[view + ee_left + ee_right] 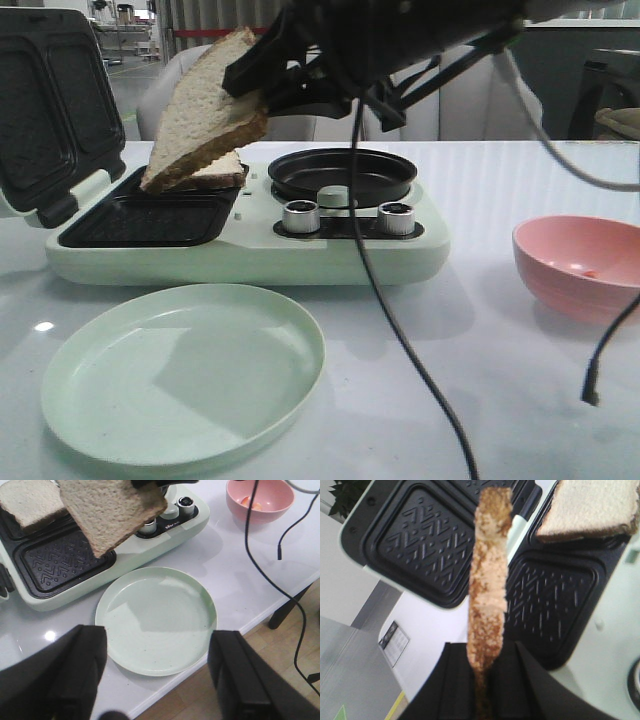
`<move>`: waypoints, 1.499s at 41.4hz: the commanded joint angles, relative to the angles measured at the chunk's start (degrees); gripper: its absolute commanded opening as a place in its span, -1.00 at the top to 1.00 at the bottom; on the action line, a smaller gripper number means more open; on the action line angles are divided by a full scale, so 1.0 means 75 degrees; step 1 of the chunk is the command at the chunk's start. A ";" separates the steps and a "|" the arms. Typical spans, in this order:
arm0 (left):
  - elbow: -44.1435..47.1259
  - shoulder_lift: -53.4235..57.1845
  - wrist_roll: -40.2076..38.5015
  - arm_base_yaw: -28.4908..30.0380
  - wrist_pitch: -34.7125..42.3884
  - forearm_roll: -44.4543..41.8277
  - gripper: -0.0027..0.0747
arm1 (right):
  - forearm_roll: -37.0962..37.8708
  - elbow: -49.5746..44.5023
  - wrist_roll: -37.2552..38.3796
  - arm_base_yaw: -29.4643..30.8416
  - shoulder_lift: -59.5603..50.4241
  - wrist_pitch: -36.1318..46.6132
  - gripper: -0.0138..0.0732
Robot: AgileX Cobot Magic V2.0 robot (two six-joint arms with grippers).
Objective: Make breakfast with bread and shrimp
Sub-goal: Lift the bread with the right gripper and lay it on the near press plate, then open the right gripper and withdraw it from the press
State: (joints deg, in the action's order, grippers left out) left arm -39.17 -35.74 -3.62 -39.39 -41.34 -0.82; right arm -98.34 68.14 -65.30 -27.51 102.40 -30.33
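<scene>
My right gripper [262,75] is shut on one bread slice [205,115] and holds it tilted in the air above the open sandwich maker's grill plates [150,220]; the wrist view shows this slice edge-on [489,580] between the fingers. The second bread slice [222,170] lies on the far grill plate, also seen in the left wrist view [30,500] and right wrist view [590,505]. My left gripper [157,675] is open and empty, high above the pale green plate [155,617]. Shrimp [252,502] lie in the pink bowl [260,500].
The sandwich maker's lid [45,110] stands open at the left. A round black pan [343,175] and two knobs [300,215] sit on its right half. Black cables [400,320] hang over the table. The table edge [240,630] is near the plate.
</scene>
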 commanded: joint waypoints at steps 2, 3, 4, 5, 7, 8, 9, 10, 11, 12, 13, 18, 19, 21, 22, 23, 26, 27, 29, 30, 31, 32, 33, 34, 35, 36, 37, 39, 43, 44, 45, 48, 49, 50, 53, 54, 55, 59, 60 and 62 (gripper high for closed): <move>-0.0215 -0.0010 -0.0019 -0.0050 0.0561 0.0047 -0.34 | -0.0629 0.1009 0.0018 -0.0243 0.0288 0.0070 0.48; -0.0215 -0.0010 -0.0019 -0.0050 0.0561 0.0047 -0.34 | -0.0689 0.1191 0.0039 -0.0287 0.0408 0.0070 0.48; -0.0215 -0.0010 -0.0019 -0.0050 0.0561 0.0047 -0.34 | -0.0726 0.1328 0.0049 -0.0318 0.0568 0.0070 0.48; -0.0215 -0.0010 -0.0019 -0.0050 0.0561 0.0047 -0.34 | -0.0782 0.1517 0.0057 -0.0362 0.0723 0.0070 0.48; -0.0215 -0.0010 -0.0019 -0.0050 0.0561 0.0047 -0.34 | -0.0860 0.1840 0.0087 -0.0430 0.0992 0.0079 0.48; -0.0215 -0.0010 -0.0019 -0.0050 0.0561 0.0047 -0.34 | -0.0886 0.1964 0.0107 -0.0463 0.1105 0.0087 0.48; -0.0215 -0.0010 -0.0019 -0.0050 0.0561 0.0047 -0.34 | -0.0908 0.2087 0.0120 -0.0493 0.1208 0.0106 0.48; -0.0215 -0.0010 -0.0019 -0.0050 0.0561 0.0047 -0.34 | -0.0906 0.2247 0.0154 -0.0527 0.1344 0.0126 0.48; -0.0215 -0.0010 -0.0019 -0.0050 0.0561 0.0047 -0.34 | -0.0906 0.2359 0.0182 -0.0550 0.1442 0.0126 0.48; -0.0215 -0.0010 -0.0019 -0.0050 0.0561 0.0047 -0.34 | -0.0906 0.2491 0.0191 -0.0586 0.1575 0.0142 0.48; -0.0215 -0.0010 -0.0019 -0.0050 0.0561 0.0047 -0.34 | -0.0906 0.2604 0.0217 -0.0607 0.1665 0.0176 0.48; -0.0215 -0.0010 -0.0019 -0.0050 0.0561 0.0047 -0.34 | -0.0906 0.2758 0.0386 -0.0647 0.2019 0.0233 0.48; -0.0215 -0.0010 -0.0019 -0.0050 0.0561 0.0047 -0.34 | -0.0897 0.2758 0.0386 -0.0649 0.2043 0.0241 0.48; -0.0215 -0.0010 -0.0019 -0.0050 0.0561 0.0047 -0.34 | -0.0829 0.2758 0.0386 -0.0673 0.2117 0.0295 0.48; -0.0215 -0.0010 -0.0019 -0.0050 0.0561 0.0047 -0.34 | -0.0793 0.2758 0.0386 -0.0675 0.2142 0.0313 0.47; -0.0215 -0.0010 -0.0019 -0.0050 0.0561 0.0047 -0.34 | -0.0761 0.2758 0.0386 -0.0682 0.2159 0.0313 0.44; -0.0215 -0.0010 -0.0019 -0.0050 0.0561 0.0047 -0.34 | -0.0580 0.2748 0.0386 -0.0681 0.2167 0.0366 0.33; -0.0215 -0.0010 -0.0019 -0.0050 0.0561 0.0047 -0.34 | -0.0503 0.2748 0.0386 -0.0681 0.2167 0.0366 0.29; -0.0215 -0.0010 -0.0019 -0.0050 0.0561 0.0047 -0.34 | -0.0464 0.2748 0.0386 -0.0681 0.2167 0.0366 0.17; -0.0215 -0.0010 -0.0019 -0.0050 0.0561 0.0047 -0.34 | -0.0463 0.2748 0.0386 -0.0681 0.2167 0.0366 0.10; -0.0215 -0.0010 -0.0019 -0.0050 0.0561 0.0047 -0.34 | -0.0463 0.2748 0.0386 -0.0681 0.2167 0.0376 0.04; -0.0215 -0.0010 -0.0019 -0.0050 0.0561 0.0047 -0.34 | -0.0458 0.2748 0.0386 -0.0681 0.2167 0.0398 -0.06; -0.0215 -0.0010 -0.0019 -0.0050 0.0561 0.0047 -0.34 | -0.0458 0.2748 0.0386 -0.0681 0.2167 0.0408 -0.13; -0.0215 -0.0010 -0.0019 -0.0050 0.0561 0.0047 -0.34 | -0.0454 0.2748 0.0386 -0.0681 0.2167 0.0415 -0.23; -0.0215 -0.0010 -0.0019 -0.0050 0.0561 0.0047 -0.34 | -0.0454 0.2748 0.0386 -0.0681 0.2167 0.0415 -0.31; -0.0215 -0.0010 -0.0019 -0.0050 0.0561 0.0047 -0.34 | -0.0454 0.2748 0.0386 -0.0681 0.2167 0.0415 -0.39; -0.0215 -0.0010 -0.0019 -0.0050 0.0561 0.0047 -0.34 | -0.0448 0.2748 0.0386 -0.0681 0.2167 0.0415 -0.45; -0.0215 -0.0010 -0.0019 -0.0050 0.0561 0.0047 -0.34 | -0.0448 0.2748 0.0386 -0.0681 0.2167 0.0415 -0.54; -0.0215 -0.0010 -0.0019 -0.0050 0.0561 0.0047 -0.34 | -0.0448 0.2748 0.0386 -0.0681 0.2158 0.0415 -0.54; -0.0215 -0.0010 -0.0019 -0.0050 0.0561 0.0047 -0.34 | -0.0442 0.2748 0.0386 -0.0681 0.2141 0.0415 -0.54; -0.0215 -0.0010 -0.0019 -0.0050 0.0561 0.0047 -0.34 | -0.0446 0.2748 0.0386 -0.0681 0.2117 0.0415 -0.54; -0.0215 -0.0010 -0.0019 -0.0050 0.0561 0.0047 -0.34 | -0.0440 0.2748 0.0386 -0.0681 0.2005 0.0404 -0.52; -0.0215 -0.0010 -0.0019 -0.0050 0.0561 0.0047 -0.34 | -0.0429 0.2748 0.0386 -0.0681 0.1959 0.0412 -0.52; -0.0215 -0.0010 -0.0019 -0.0050 0.0561 0.0047 -0.34 | -0.0429 0.2748 0.0386 -0.0681 0.1913 0.0412 -0.52; -0.0215 -0.0010 -0.0019 -0.0050 0.0561 0.0047 -0.34 | -0.0418 0.2748 0.0406 -0.0681 0.1725 0.0402 -0.52; -0.0215 -0.0010 -0.0019 -0.0050 0.0561 0.0047 -0.34 | -0.0389 0.2748 0.0423 -0.0681 0.1674 0.0402 -0.52; -0.0215 -0.0010 -0.0019 -0.0050 0.0561 0.0047 -0.34 | -0.0361 0.2748 0.0430 -0.0681 0.1590 0.0410 -0.52; -0.0215 -0.0010 -0.0019 -0.0050 0.0561 0.0047 -0.34 | -0.0061 0.2748 0.0452 -0.0681 0.1272 0.0575 -0.51; -0.0215 -0.0010 -0.0019 -0.0050 0.0561 0.0047 -0.34 | 0.0023 0.2748 0.0459 -0.0681 0.1175 0.0626 -0.49; -0.0215 -0.0010 -0.0019 -0.0050 0.0561 0.0047 -0.34 | 0.0274 0.2748 0.0487 -0.0681 0.0980 0.0696 -0.46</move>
State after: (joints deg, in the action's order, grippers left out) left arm -39.17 -35.74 -3.62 -39.39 -41.25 -0.82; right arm -97.54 86.68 -61.74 -32.66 116.24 -24.44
